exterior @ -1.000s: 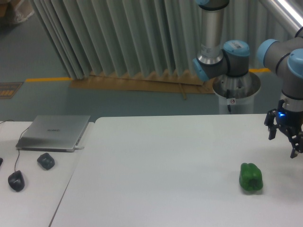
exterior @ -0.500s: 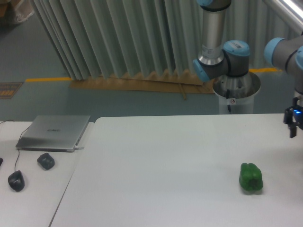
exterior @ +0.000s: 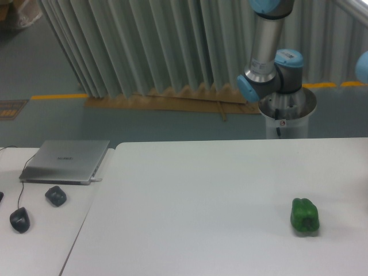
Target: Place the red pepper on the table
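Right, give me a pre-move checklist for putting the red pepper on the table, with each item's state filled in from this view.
1. Red pepper located: not ok. No red pepper shows anywhere in the camera view.
2. Gripper in sight: not ok. Only the arm's upper links show; the gripper is outside the picture, so whether its fingers hold anything cannot be told.
3. Free spot on the table: ok. A broad bare white area lies left of the green pepper.
4. Green pepper out of the way: ok. It lies alone near the right front, touching nothing.
5. Side desk items clear of the table: ok. The laptop and two mice sit on the adjoining desk.
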